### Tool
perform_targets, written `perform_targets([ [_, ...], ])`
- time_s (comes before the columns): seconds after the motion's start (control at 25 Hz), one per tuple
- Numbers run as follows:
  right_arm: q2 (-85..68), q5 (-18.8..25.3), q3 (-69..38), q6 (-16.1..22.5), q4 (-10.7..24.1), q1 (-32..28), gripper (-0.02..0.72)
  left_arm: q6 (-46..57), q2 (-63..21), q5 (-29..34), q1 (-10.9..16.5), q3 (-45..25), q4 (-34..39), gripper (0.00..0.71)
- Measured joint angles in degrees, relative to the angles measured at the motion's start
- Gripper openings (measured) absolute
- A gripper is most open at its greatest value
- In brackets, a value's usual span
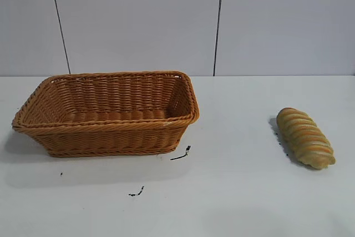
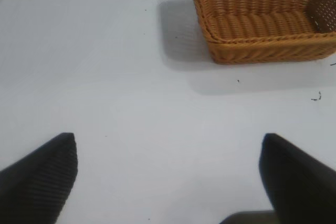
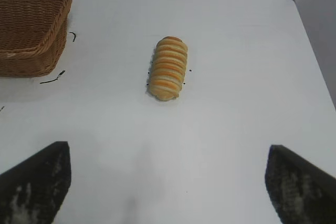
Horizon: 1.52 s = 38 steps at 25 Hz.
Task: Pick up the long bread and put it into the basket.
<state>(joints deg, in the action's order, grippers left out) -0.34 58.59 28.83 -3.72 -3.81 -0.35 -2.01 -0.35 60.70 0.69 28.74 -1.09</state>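
Gaping hands: left hand (image 2: 168,174) and right hand (image 3: 168,179) spread wide, holding nothing.
Bread: oblong golden-tan ridged long bread (image 1: 305,137) near table's right edge.
Basket: rectangular orange-brown woven wicker basket (image 1: 105,135) left, apart.

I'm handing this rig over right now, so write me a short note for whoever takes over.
Left gripper: open, holding nothing, above bare table, facing the basket.
Right gripper: open, holding nothing, facing the long bread from a distance.
The long bread lies on the table on the right arm's side, apart from the basket. The basket holds nothing that can be seen.
Done: nothing yet.
Left: grasp the bread, likely with the right arm, and place it in the basket.
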Motion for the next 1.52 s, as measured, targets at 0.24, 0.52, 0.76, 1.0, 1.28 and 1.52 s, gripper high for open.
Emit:
perform_targets([
  [0.24,0.0,0.0,0.0,0.0,0.0,0.0,0.690,0.0,0.0,0.0,0.0,0.0,0.0,0.693],
  [0.52,0.0,0.0,0.0,0.0,0.0,0.0,0.690,0.0,0.0,0.0,0.0,0.0,0.0,0.693],
  [0.76,7.3,0.0,1.5,0.0,-0.1,0.0,0.690,0.0,0.0,0.0,0.0,0.0,0.0,0.693],
  [1.0,23.6,-0.2,7.5,0.0,-0.2,0.0,0.690,0.0,0.0,0.0,0.0,0.0,0.0,0.693],
  [1.28,44.1,-1.9,16.7,-0.3,-0.2,0.0,0.690,0.0,0.0,0.0,0.0,0.0,0.0,0.693],
  [1.52,61.4,-2.6,25.4,-0.4,-0.2,0.0,0.690,0.0,0.0,0.0,0.0,0.0,0.0,0.693],
])
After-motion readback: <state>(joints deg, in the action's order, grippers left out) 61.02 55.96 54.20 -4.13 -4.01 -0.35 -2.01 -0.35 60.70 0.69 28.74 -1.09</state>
